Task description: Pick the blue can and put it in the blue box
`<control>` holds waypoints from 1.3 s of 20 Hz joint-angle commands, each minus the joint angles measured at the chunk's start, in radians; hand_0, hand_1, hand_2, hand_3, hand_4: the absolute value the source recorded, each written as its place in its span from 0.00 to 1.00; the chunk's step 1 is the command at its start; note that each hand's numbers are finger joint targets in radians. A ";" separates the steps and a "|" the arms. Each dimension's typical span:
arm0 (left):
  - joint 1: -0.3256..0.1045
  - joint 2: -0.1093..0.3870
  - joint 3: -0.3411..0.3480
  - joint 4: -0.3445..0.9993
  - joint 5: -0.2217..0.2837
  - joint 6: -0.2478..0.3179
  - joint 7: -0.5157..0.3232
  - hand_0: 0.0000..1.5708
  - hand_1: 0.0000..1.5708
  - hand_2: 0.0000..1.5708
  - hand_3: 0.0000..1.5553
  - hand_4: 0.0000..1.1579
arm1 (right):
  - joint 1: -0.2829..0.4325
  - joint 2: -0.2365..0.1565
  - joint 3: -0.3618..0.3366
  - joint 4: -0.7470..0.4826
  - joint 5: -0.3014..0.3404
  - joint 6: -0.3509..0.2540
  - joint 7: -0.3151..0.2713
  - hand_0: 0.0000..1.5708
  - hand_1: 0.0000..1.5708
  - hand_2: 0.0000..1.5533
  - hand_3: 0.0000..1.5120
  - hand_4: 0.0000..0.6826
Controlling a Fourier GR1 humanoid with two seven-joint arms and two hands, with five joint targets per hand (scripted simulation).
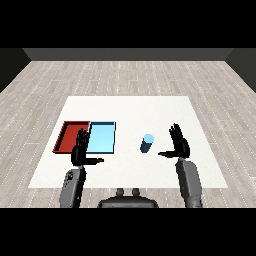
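Note:
A small blue can [147,143] stands upright on the white table [130,110], right of centre. The light blue tray [102,137] lies to its left, with the red tray [70,136] beside it further left. My right hand [179,143] is open with straight fingers, just right of the can and apart from it, thumb pointing toward it. My left hand [81,149] is open too, raised over the near edge where the two trays meet. Neither hand holds anything.
The two trays lie side by side at the table's left. A grey wooden floor surrounds the table.

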 commanded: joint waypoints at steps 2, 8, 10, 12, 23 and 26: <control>-0.008 0.011 0.007 -0.034 0.031 -0.012 0.047 0.00 0.00 0.00 0.00 0.00 | -0.058 0.004 0.002 0.076 -0.012 -0.008 0.018 0.00 0.00 0.00 0.00 0.00; 0.036 0.040 0.039 -0.013 0.038 -0.044 -0.008 0.00 0.00 0.00 0.00 0.00 | -0.166 -0.003 -0.033 0.294 -0.007 -0.016 -0.040 0.00 0.00 0.00 0.00 0.00; -0.004 0.032 0.037 -0.046 0.049 -0.019 0.058 0.00 0.00 0.00 0.00 0.00 | -0.111 0.001 -0.032 0.251 -0.043 0.011 -0.041 0.00 0.00 0.00 0.00 0.00; -0.009 0.022 0.046 -0.036 0.052 -0.003 0.039 0.00 0.00 0.00 0.00 0.00 | -0.095 0.029 0.005 0.174 -0.025 -0.050 0.018 0.00 0.00 0.00 0.00 0.00; 0.025 0.054 0.055 -0.105 0.095 -0.044 0.094 0.00 0.00 0.00 0.00 0.00 | -0.202 0.041 -0.007 0.415 -0.009 -0.055 -0.089 0.00 0.00 0.00 0.00 0.00; 0.024 0.037 0.050 -0.031 0.055 -0.034 -0.008 0.00 0.00 0.00 0.00 0.00 | -0.152 0.047 0.029 0.401 0.005 -0.028 -0.108 0.00 0.00 0.00 0.00 0.00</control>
